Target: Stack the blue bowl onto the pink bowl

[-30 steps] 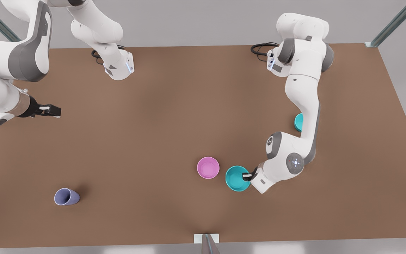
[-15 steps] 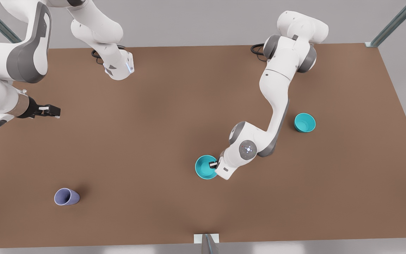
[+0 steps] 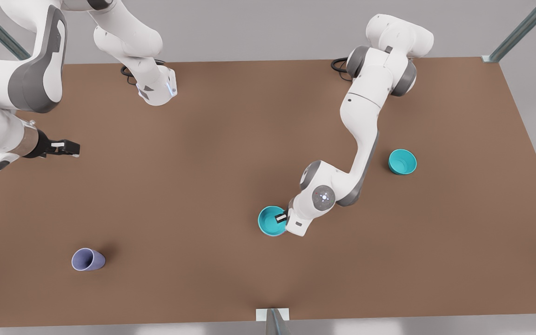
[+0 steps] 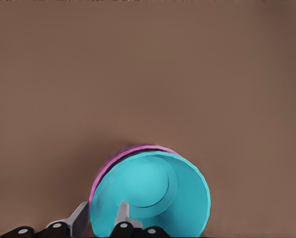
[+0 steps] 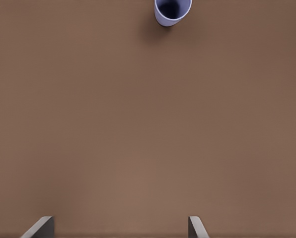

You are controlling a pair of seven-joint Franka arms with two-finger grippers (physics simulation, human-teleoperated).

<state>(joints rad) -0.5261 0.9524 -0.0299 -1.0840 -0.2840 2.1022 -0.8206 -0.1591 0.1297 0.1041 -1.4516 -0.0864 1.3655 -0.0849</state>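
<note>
The blue bowl [image 3: 270, 222] sits directly over the pink bowl, near the table's front middle in the front view. In the left wrist view the blue bowl [image 4: 153, 193] covers the pink bowl [image 4: 119, 156], leaving just a thin pink arc of rim showing past its edge. My left gripper [image 3: 281, 217] [image 4: 101, 218] is partly open around the blue bowl's rim, one finger inside and one outside. My right gripper [image 3: 69, 148] [image 5: 118, 228] waits open over bare table at the front view's left.
A second, smaller teal bowl [image 3: 402, 161] stands at the front view's right. A lavender cup [image 3: 88, 259] [image 5: 173, 11] stands upright near the front left. The brown table [image 3: 193, 153] spreads wide between them.
My left gripper carried the blue bowl toward the front view's left, from beside the pink bowl to right over it. In the last half second it shifted only slightly. The right arm barely moved.
</note>
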